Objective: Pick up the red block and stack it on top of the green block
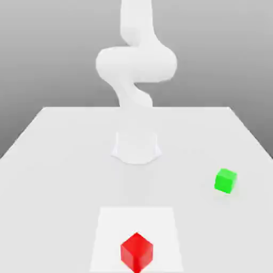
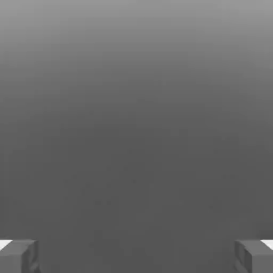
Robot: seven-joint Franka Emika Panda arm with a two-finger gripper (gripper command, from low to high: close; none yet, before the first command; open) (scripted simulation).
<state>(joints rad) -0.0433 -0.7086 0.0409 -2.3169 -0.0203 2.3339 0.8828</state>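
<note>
With the fingers point(image 2: 136, 257) wide apart and empty, approach the red block point(image 1: 137, 253) on the worktop's point(image 1: 69, 160) white patch point(image 1: 112, 229) from above, square to opposite faces, centred before closing

no readable text, label, brand, number or sign anywhere here.

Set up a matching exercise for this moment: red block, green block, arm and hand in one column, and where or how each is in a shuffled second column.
1. red block
2. green block
3. arm
4. hand

A. open, nothing between its fingers
B. on the white patch
C. white, standing at the table's far part
D. toward the exterior view's right, off the white patch

Pairs: 1-B, 2-D, 3-C, 4-A
</note>
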